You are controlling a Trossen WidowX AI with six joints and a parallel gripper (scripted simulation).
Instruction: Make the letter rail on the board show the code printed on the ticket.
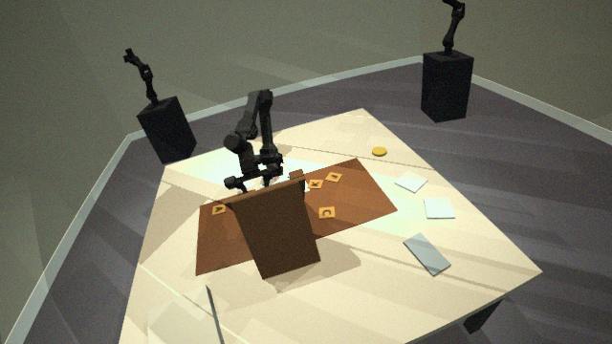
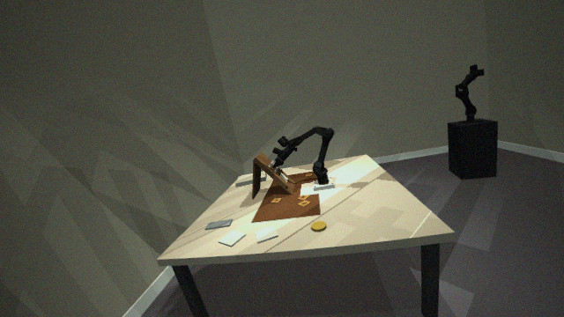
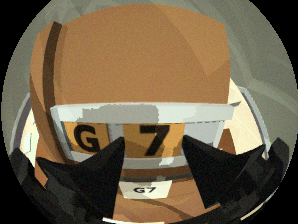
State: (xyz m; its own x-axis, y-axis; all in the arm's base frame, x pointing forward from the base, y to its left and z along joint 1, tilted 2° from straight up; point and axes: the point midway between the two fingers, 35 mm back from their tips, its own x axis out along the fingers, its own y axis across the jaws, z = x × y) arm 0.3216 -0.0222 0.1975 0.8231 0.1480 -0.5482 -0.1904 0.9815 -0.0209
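Note:
In the wrist view the slanted brown board (image 3: 133, 50) (image 1: 277, 229) (image 2: 256, 176) fills the frame, with its grey letter rail (image 3: 143, 111) running across it. Two orange tiles sit in the rail: a G tile (image 3: 85, 137) on the left and a 7 tile (image 3: 154, 135) to its right, a small gap between them. A white ticket (image 3: 144, 189) below reads G7. My gripper (image 3: 153, 140) (image 1: 253, 182) (image 2: 277, 169) is at the rail, with one finger on each side of the 7 tile, shut on it.
The board stands on a brown mat (image 1: 363, 201) (image 2: 286, 213). Loose orange tiles lie on the mat: A (image 1: 219, 209), X (image 1: 315, 183), C (image 1: 326, 212) and another (image 1: 333, 177). A yellow disc (image 1: 379, 151) (image 2: 318, 225) and pale cards (image 1: 410, 182) (image 1: 439, 207) (image 1: 426, 254) lie on the table.

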